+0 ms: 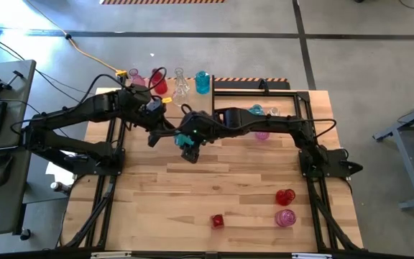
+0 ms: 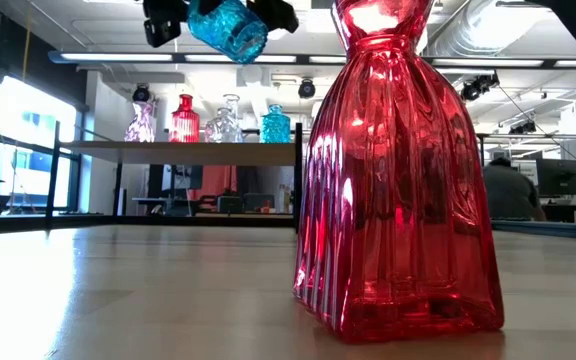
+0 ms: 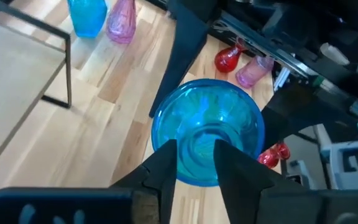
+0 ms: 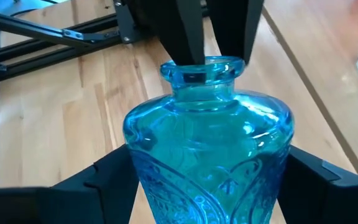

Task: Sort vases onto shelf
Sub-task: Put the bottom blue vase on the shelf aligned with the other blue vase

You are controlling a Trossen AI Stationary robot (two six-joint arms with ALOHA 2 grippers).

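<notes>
Vase [image 4: 207,149] is hanging midair: my right claw [image 4: 207,186] is gripping its body, my left claw [image 3: 194,158] pinching its rim; uneven letting-go risks dropping it.

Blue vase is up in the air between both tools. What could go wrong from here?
The teal-blue vase hangs tilted above the table, right tool around its round body, left tool at its rim; a slip likely means a fall. Four vases stand close together on the shelf, so setting down could knock one.
</notes>
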